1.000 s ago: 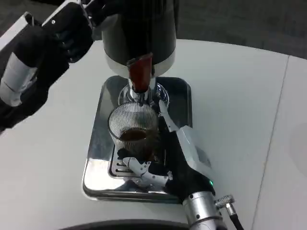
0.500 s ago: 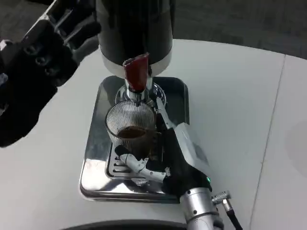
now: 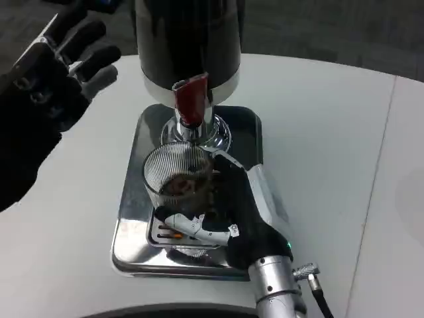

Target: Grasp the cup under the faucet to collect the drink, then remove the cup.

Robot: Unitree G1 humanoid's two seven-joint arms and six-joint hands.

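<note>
So the drinks dispenser (image 3: pixel 189 50) is the big black cylinder with a silver band at its foot, standing at the far end of a shiny steel drip tray (image 3: pixel 132 228) on the white table (image 3: pixel 324 132). It's got a red tap lever (image 3: pixel 190 101) sticking out the front, and a chrome faucet (image 3: pixel 192 132) right below that.

The cup (image 3: pixel 177 175) is a clear ribbed glass sitting on the tray's slotted grate (image 3: pixel 164 233), just in front of the faucet and a touch toward the near side of it. There's dark brown drink in the bottom part of it, maybe a third full, hard to say exactly through the ribs.

The right hand (image 3: pixel 228 205) comes up from the near edge of the tray and is closing around the cup from its right side. One white and black finger (image 3: pixel 192 224) curls across the front of the glass low down, and the rest of the hand goes round the side and back. Looks like the grip is still closing, cup upright.

The left hand (image 3: pixel 56 63) is up off to the left of the dispenser, level with its body, not touching it. Fingers spread apart, nothing in them.
</note>
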